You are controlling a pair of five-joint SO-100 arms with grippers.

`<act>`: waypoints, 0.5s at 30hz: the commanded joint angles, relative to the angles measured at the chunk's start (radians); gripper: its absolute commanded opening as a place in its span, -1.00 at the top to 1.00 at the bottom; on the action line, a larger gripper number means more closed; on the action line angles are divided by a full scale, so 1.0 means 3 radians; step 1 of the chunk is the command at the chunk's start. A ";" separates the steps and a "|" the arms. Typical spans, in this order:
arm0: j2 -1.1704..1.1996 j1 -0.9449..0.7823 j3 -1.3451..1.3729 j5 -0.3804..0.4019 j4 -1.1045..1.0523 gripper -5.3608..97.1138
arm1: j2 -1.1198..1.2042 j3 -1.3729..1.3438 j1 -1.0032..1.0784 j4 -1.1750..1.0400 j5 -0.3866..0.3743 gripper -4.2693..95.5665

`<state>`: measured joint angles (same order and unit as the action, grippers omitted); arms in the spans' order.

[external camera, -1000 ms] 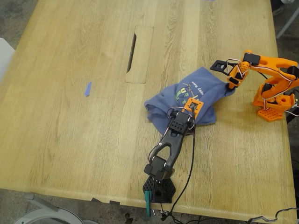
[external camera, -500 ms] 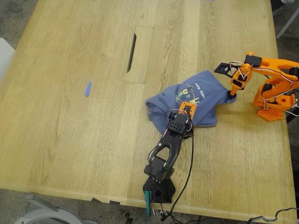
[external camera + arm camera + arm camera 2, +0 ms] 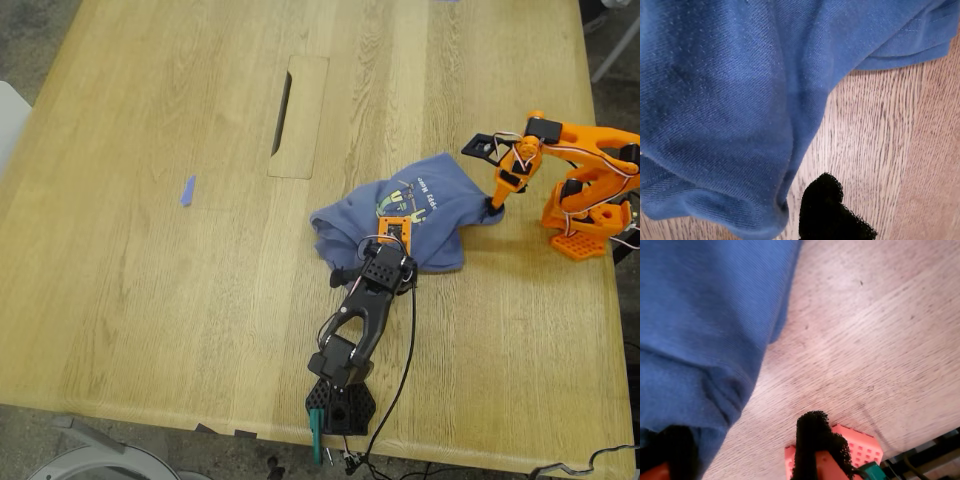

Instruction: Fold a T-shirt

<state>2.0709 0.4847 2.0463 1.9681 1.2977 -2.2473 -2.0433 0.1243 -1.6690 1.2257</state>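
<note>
The slate-blue T-shirt (image 3: pixel 425 215) lies crumpled on the wooden table, right of centre in the exterior view, with its green-yellow print facing up. My first gripper (image 3: pixel 393 232), on the black arm, rests on the shirt's near part. Its wrist view shows one black fingertip (image 3: pixel 825 210) beside a fold of the T-shirt (image 3: pixel 730 100); the other finger is hidden. My second gripper (image 3: pixel 495 200), on the orange arm, sits at the shirt's stretched corner toward the exterior view's right. In its wrist view the T-shirt (image 3: pixel 700 315) bunches over one finger while the other fingertip (image 3: pixel 812 432) stands apart over bare wood.
A tiny blue scrap (image 3: pixel 187 190) lies toward the exterior view's left. A slot with an inset panel (image 3: pixel 298 115) sits in the table beyond the shirt. The orange arm's base (image 3: pixel 578 238) and the black arm's base (image 3: pixel 340 405) stand near table edges.
My second gripper has moved toward the exterior view's right, drawing the shirt's corner out and showing more of the print. My first gripper has shifted slightly toward the exterior view's left.
</note>
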 commanded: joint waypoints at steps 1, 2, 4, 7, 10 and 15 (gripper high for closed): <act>0.0225 0.0046 -0.0445 -0.0010 -0.0015 -0.49 | -0.0036 0.0348 -0.0112 -0.0061 -0.0051 0.23; 0.0210 0.0056 -0.0552 -0.0026 0.0051 -0.49 | -0.0036 0.0435 -0.0164 -0.0061 -0.0097 0.24; 0.0184 0.0066 -0.0721 -0.0061 0.0107 -0.49 | 0.0000 0.0593 -0.0251 -0.0066 -0.0189 0.25; 0.0123 0.0072 -0.0941 -0.0107 0.0205 -0.49 | 0.0082 0.0736 -0.0281 -0.0066 -0.0245 0.27; 0.0077 0.0061 -0.1028 -0.0128 0.0245 -0.49 | 0.0128 0.0798 -0.0302 -0.0031 -0.0220 0.27; -0.0005 -0.0046 -0.0982 -0.0251 -0.0112 -0.43 | 0.0220 0.0828 -0.0240 0.0409 -0.0143 0.34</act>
<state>2.0663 0.4955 1.8285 1.9144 1.3284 -2.1875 -1.8423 0.0399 -1.5969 1.1704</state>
